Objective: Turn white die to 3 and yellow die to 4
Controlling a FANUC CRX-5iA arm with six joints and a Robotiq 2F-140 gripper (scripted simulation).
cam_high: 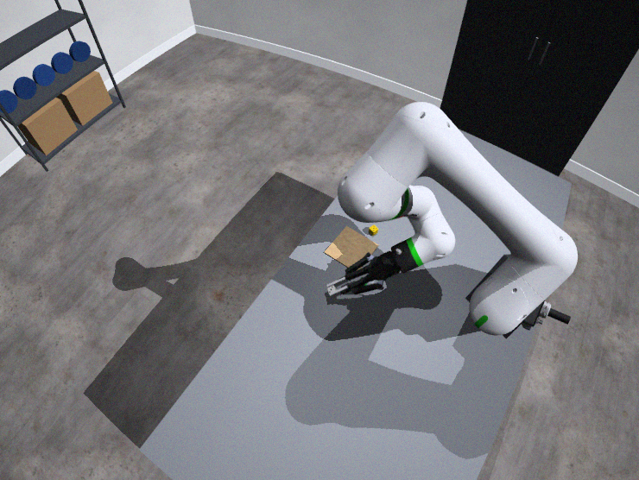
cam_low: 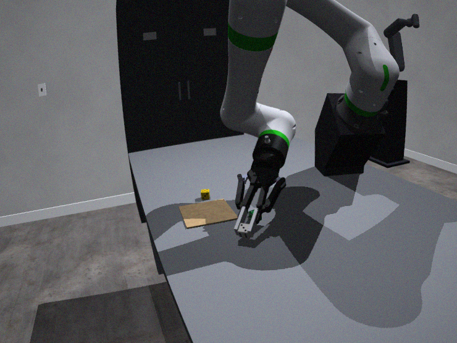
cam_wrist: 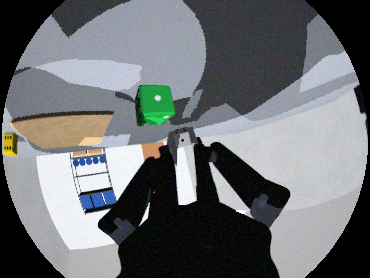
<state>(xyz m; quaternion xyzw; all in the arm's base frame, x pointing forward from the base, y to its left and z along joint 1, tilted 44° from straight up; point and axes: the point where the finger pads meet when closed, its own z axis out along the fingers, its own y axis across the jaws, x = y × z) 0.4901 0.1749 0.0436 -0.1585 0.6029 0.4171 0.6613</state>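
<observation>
White die (cam_low: 243, 228) sat clamped between your gripper (cam_low: 245, 225) tips, low at centre frame, just off the tan mat (cam_low: 208, 212). Green die (cam_wrist: 155, 103) lay right behind; nudging it risked changing its face. Yellow die (cam_low: 205, 194) sat off-mat above the mat.

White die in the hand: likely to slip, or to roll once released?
The white die looks like a small, hard cube, so it is probably stiff and light. The hand pinches it only at the fingertips, so it might pivot. Its flat faces suggest it would settle, not roll far.
</observation>
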